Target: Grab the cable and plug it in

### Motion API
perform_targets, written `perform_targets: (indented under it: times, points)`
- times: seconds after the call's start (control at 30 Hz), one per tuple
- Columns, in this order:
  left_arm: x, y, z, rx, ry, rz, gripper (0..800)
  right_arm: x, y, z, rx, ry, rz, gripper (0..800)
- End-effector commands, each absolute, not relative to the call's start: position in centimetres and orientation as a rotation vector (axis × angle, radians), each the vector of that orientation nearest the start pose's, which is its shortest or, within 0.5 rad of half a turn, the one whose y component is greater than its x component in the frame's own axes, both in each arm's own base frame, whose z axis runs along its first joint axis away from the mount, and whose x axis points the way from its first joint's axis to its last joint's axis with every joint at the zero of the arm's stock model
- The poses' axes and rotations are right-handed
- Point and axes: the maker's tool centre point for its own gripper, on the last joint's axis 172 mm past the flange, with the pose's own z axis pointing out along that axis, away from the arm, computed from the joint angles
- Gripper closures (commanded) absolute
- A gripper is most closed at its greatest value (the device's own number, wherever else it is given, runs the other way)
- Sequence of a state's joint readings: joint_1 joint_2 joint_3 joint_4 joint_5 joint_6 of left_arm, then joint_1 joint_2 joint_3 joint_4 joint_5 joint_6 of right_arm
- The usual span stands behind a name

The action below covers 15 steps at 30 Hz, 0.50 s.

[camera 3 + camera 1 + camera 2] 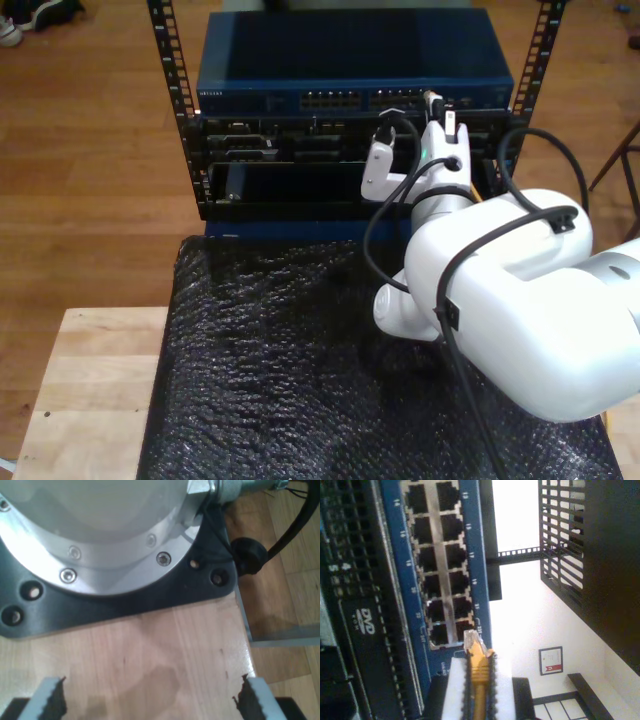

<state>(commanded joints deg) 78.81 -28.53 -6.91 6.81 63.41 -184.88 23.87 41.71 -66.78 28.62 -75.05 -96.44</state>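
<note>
In the second wrist view you see my second gripper (479, 685) clamped on the yellow cable (479, 672), its clear plug (471, 640) just short of the blue switch's (470, 555) ports, detail the exterior view blurs, while my first gripper (150, 700) hangs open over a wooden table (150, 645).

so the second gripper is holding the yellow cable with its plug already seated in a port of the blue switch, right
Not quite. My second gripper does hold the yellow cable, but the plug is not seated: the second wrist view shows it just short of the blue switch, near the end ports.
</note>
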Motion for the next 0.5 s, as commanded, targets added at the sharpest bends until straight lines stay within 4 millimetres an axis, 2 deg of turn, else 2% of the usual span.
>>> perform_targets:
  times: [0.5]
  points:
    - [-0.17,11.76,3.60,-2.269,2.746,-0.401,0,66.30,15.15,27.21,1.193,1.042,1.289,800]
